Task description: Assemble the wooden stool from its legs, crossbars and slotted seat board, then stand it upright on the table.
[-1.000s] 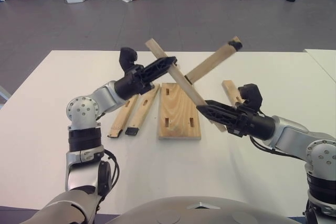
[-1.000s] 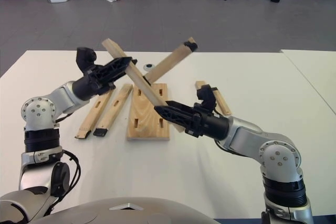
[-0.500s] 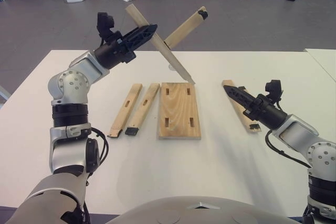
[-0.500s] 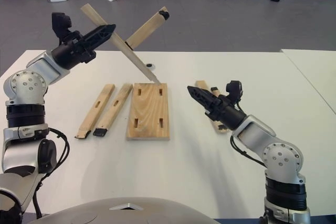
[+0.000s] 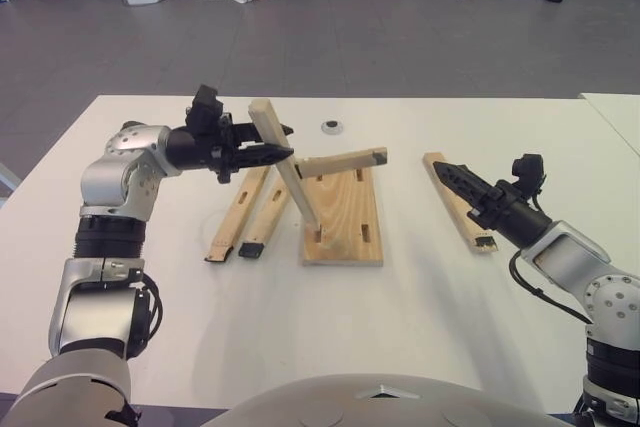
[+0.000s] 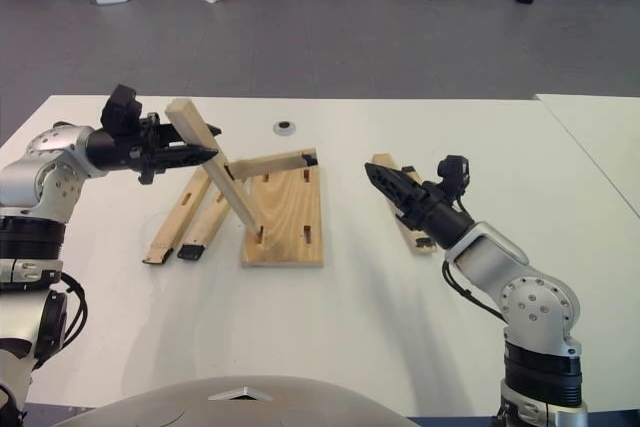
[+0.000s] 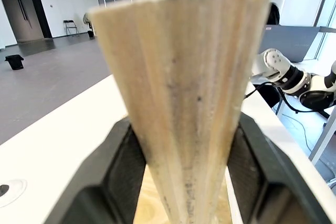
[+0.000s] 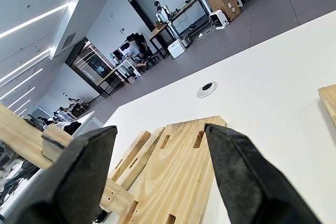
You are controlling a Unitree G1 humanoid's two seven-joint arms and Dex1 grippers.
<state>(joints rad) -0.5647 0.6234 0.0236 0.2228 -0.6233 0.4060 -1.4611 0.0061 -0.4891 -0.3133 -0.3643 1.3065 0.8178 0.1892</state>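
My left gripper is shut on a wooden leg that leans steeply, its lower end resting on the slotted seat board near a slot. A crossbar sticks out sideways from that leg over the board. In the left wrist view the leg sits squeezed between the dark fingers. My right gripper hovers open above another leg lying right of the board. The right wrist view shows its fingers wide apart with nothing between them.
Two more wooden pieces lie side by side left of the board. A small round disc sits near the table's far edge. The near half of the white table is bare.
My left arm has turned the leg with its crossbar more upright, its lower end now on the seat board. My right gripper let go of it earlier and now stays over the right leg.
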